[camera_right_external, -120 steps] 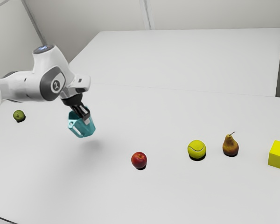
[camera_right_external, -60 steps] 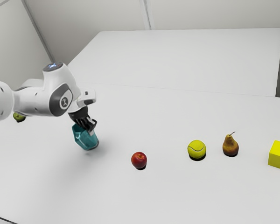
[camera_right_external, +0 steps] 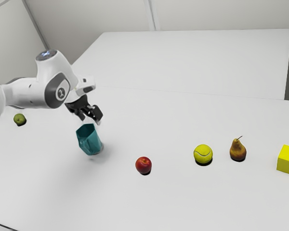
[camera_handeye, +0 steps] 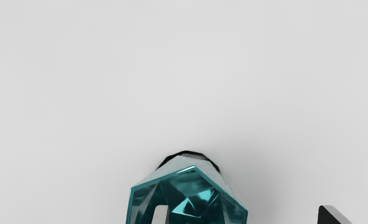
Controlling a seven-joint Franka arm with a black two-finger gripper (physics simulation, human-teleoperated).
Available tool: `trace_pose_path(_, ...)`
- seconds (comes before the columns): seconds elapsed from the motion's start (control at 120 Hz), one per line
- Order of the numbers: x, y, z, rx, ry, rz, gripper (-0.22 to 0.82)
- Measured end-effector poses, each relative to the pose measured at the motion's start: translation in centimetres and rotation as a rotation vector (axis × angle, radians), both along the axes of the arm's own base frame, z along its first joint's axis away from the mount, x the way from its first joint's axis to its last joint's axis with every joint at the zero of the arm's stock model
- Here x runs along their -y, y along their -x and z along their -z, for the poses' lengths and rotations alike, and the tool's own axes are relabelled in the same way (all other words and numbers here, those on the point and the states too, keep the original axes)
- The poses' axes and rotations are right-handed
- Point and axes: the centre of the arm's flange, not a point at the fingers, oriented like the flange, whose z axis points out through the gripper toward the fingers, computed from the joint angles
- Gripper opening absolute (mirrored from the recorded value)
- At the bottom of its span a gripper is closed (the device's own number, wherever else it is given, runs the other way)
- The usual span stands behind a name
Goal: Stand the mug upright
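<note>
Mug (camera_right_external: pixel 89 140) | mouth up on table (camera_right_external: pixel 192 197) | just below open claw (camera_right_external: pixel 90 119)

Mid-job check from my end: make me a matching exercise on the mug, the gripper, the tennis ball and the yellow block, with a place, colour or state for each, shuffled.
Things:
1. Mug
2. Gripper
3. Tennis ball
4. Yellow block

Places, colours or states:
A. Between the red fruit and the pear
B. Nearest the exterior view's right edge
C. Open, with its fingers apart
D. Teal, its mouth facing the gripper

Right pairs: 1-D, 2-C, 3-A, 4-B
</note>
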Motion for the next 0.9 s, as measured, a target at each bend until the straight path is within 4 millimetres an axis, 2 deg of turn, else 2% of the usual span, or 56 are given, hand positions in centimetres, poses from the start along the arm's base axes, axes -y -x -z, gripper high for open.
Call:
trace_pose_path(0.233, 0.3, -3.9, -11.1, 0.047, 0.034, -0.011, 0.58)
trace_pose_path(0.392, 0.7, -4.9, -15.8, 0.033, 0.048, -0.007, 0.59)
trace_pose_path(0.567, 0.2, -6.5, -17.1, -0.016, 0.062, -0.011, 0.60)
trace_pose_path(0.9, 0.3, -6.4, -16.3, -0.088, 0.073, -0.015, 0.60)
